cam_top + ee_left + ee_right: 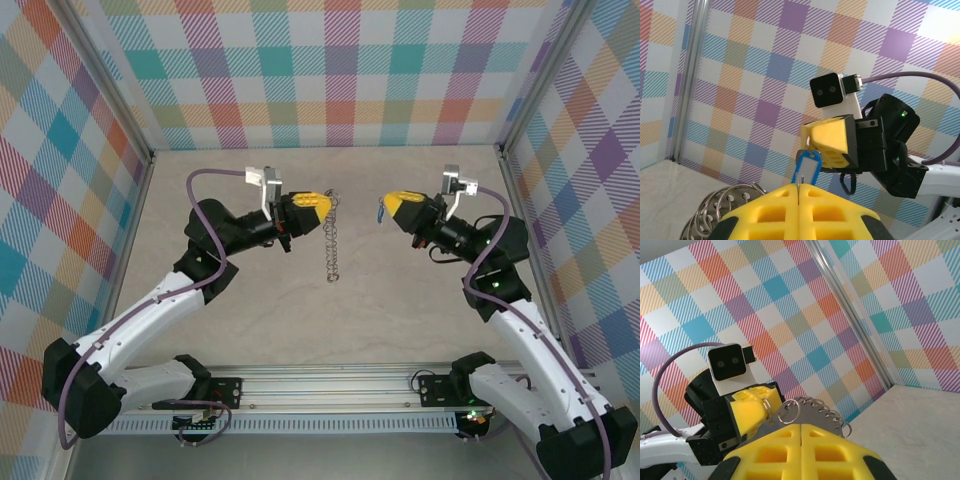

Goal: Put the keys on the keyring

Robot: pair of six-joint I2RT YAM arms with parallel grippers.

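Two arms, top view: we see the left fingers (pixel 312 205) clenched on the top of the keyring (pixel 333 245), which hangs edge-on down toward the worktop (pixel 250 290). The right fingers (pixel 398 206) are clenched on the keys (pixel 381 211), with the blue tag hanging below the fingertips.
Gap, top view: the keys and the keyring are apart and level with each other. The keys lie to the keyring's right, on the line joining both sets of fingers.
Left wrist view: the left fingers (pixel 805 194) are pressed together on a thin wire. The tag (pixel 807 167) hangs straight ahead under the right fingers (pixel 827 142) with its long axis upright. The loops (pixel 722 210) sag at lower left.
Right wrist view: the right fingers (pixel 807 434) are shut tight, and what they pinch is hidden here. The loops (pixel 815 407) fan out just above them, beside the left fingers (pixel 752 405).
Nearer arm, our judgement: the right one carries the keys, so it should close leftward and steer the small ring at its fingertips toward a loop.
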